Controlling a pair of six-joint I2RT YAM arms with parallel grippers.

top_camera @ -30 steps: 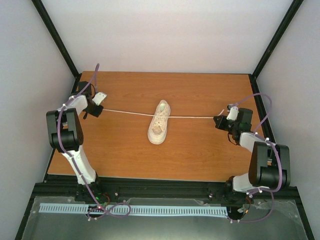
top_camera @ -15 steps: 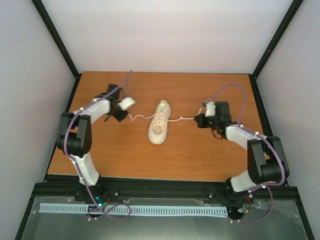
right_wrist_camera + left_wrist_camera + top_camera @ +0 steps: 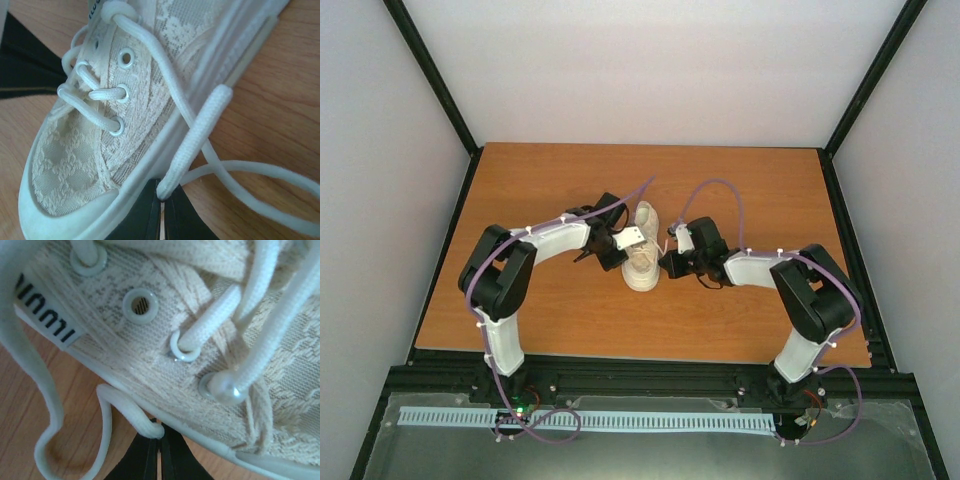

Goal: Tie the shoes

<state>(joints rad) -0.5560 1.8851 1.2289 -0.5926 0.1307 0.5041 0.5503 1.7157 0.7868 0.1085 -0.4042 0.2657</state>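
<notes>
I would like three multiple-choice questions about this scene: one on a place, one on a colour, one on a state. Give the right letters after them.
1. Where does the shoe lie?
A) near the middle of the table
B) at its far left corner
C) at its near right edge

2. What colour is the table?
A) blue
B) orange-brown wood
C) black

3. How is the right gripper?
A) wide open
B) shut on a lace
C) shut on nothing

Answers:
1 A, the top view shows bare wood on every side of the shoe.
2 B, the wood grain shows in every view.
3 B, the right wrist view shows it pinching the lace end.
</notes>
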